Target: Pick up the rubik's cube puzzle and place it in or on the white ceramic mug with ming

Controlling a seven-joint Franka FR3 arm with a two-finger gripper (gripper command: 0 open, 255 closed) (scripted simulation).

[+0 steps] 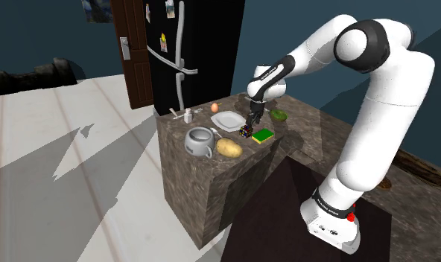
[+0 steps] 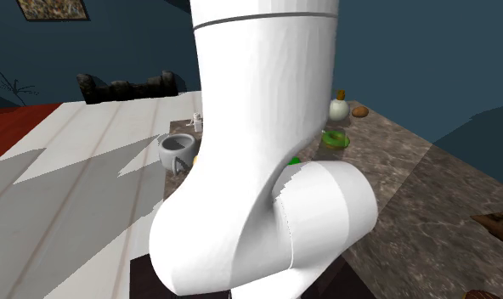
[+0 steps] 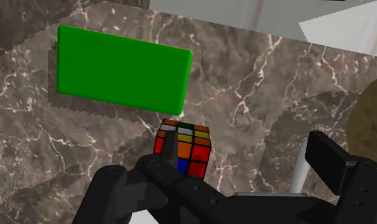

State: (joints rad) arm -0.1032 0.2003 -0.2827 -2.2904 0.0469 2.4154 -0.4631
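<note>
Beside one finger of the wide-parted gripper (image 3: 244, 162), off the gap's middle, the rubik's cube (image 3: 184, 147) is seen, unclasped.

We see a brown marbled counter (image 1: 197, 195). On its far side stand a black fridge (image 1: 208, 45) and a brown door (image 1: 133, 63). The walls (image 1: 40, 33) are dark blue and the plank floor (image 1: 55, 138) is pale.

The cube (image 3: 184, 149) shows red, orange, yellow and blue squares, the sponge (image 3: 120, 73) is green, the counter (image 3: 257, 83) brown, white-veined.
</note>
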